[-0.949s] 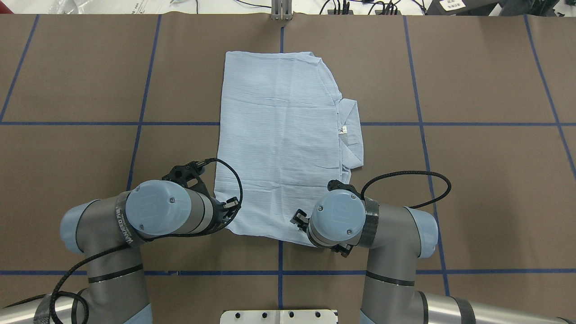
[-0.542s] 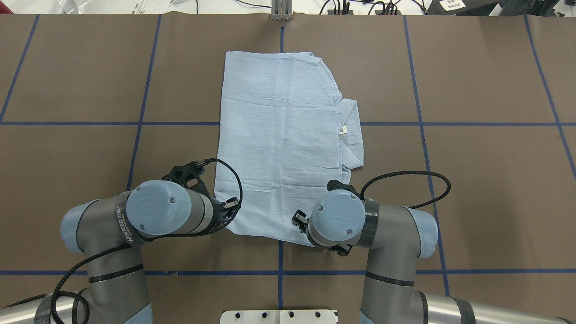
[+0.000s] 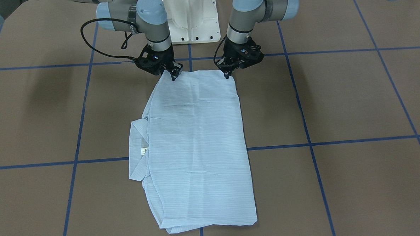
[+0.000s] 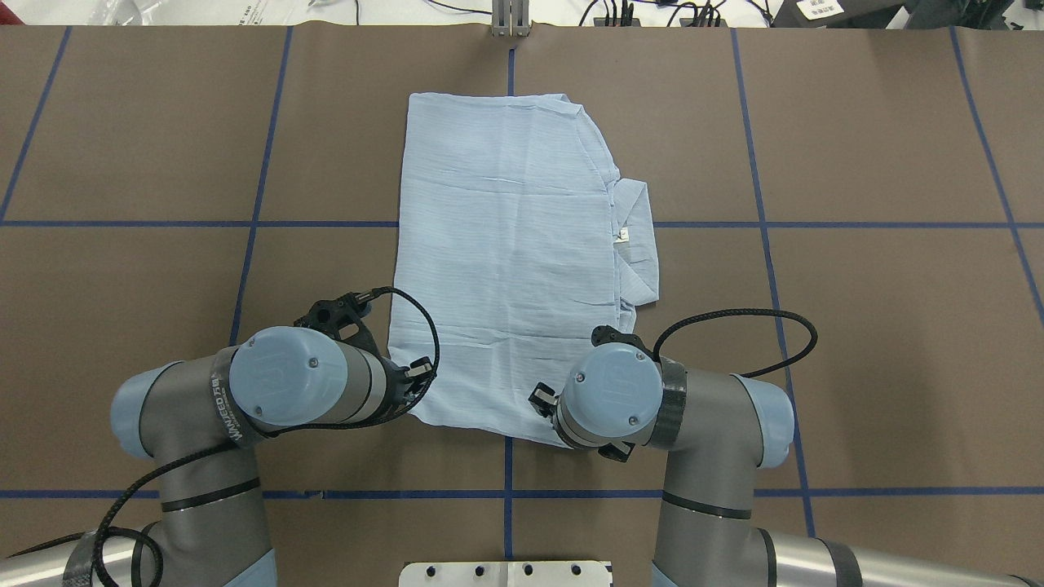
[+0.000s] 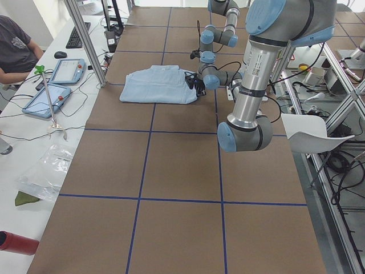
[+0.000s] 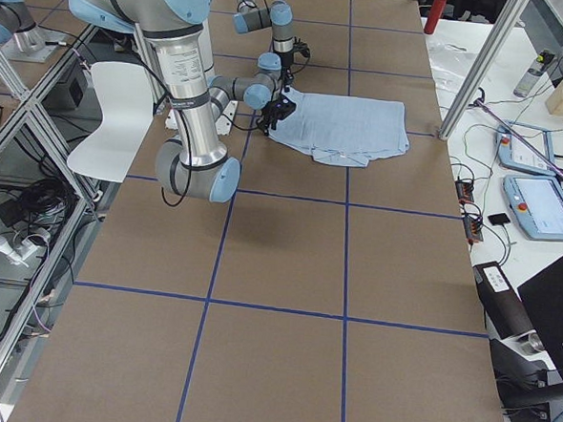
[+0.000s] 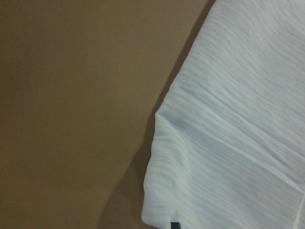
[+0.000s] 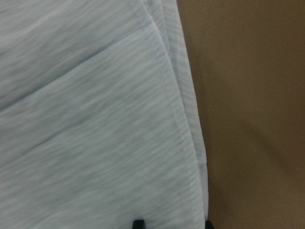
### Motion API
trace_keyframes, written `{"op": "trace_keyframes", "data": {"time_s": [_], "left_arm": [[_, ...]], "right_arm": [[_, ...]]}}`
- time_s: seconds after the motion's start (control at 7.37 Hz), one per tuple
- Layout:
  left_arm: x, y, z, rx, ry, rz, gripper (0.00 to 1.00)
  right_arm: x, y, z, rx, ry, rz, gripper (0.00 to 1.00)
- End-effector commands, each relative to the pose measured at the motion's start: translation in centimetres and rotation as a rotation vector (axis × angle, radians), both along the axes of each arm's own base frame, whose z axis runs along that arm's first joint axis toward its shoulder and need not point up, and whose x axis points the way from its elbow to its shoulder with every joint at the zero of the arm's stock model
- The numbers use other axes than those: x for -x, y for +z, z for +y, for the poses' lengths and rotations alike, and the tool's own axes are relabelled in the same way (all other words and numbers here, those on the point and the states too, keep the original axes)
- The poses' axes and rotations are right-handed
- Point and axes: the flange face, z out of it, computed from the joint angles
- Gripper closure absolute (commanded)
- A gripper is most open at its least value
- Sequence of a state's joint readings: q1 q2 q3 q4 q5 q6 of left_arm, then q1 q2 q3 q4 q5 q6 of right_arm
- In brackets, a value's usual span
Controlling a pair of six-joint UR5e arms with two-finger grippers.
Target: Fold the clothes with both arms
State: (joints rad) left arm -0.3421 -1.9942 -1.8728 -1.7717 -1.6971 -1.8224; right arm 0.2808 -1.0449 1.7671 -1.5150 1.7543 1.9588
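The light-blue shirt (image 3: 197, 147) lies folded in a long flat rectangle in the table's middle (image 4: 506, 244), with its collar (image 4: 636, 236) and neck label sticking out on my right side. Both grippers are down at its edge nearest my base. My left gripper (image 3: 226, 74) is at the left corner; the left wrist view shows that corner (image 7: 228, 143) slightly lifted, with one dark fingertip on it. My right gripper (image 3: 174, 75) is at the right corner; the right wrist view shows two fingertips (image 8: 138, 223) apart, with the hem (image 8: 186, 143) between them.
The brown table cover carries a grid of blue tape lines (image 4: 253, 224). The white pedestal base (image 3: 191, 23) stands just behind the grippers. In the exterior left view a side table with tablets (image 5: 57, 80) and a seated person runs along the far edge.
Almost nothing. The right wrist has shifted very slightly; the shirt and the left arm have not moved.
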Motion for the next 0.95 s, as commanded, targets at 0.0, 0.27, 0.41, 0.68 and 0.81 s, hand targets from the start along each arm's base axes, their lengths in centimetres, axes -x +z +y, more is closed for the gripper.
{"op": "trace_keyframes", "data": {"time_s": [0.0, 0.27, 0.41, 0.68, 0.81], "left_arm": [[0.0, 0.1, 0.0, -0.001, -0.002, -0.002, 1.00], [0.0, 0.1, 0.0, -0.001, -0.002, -0.002, 1.00], [0.0, 0.1, 0.0, -0.001, -0.002, -0.002, 1.00], [-0.1, 0.1, 0.0, 0.000, -0.002, -0.003, 1.00], [-0.1, 0.1, 0.0, 0.000, -0.002, -0.003, 1.00]], "right_arm": [[0.0, 0.0, -0.1, -0.002, -0.001, 0.000, 0.25], [0.2, -1.1, -0.2, -0.005, 0.000, -0.007, 0.05], [0.2, -1.4, -0.2, -0.006, 0.000, -0.010, 0.01], [0.3, -1.3, -0.2, -0.005, 0.000, -0.008, 0.01], [0.4, -1.1, -0.2, -0.004, 0.000, -0.005, 0.01]]}}
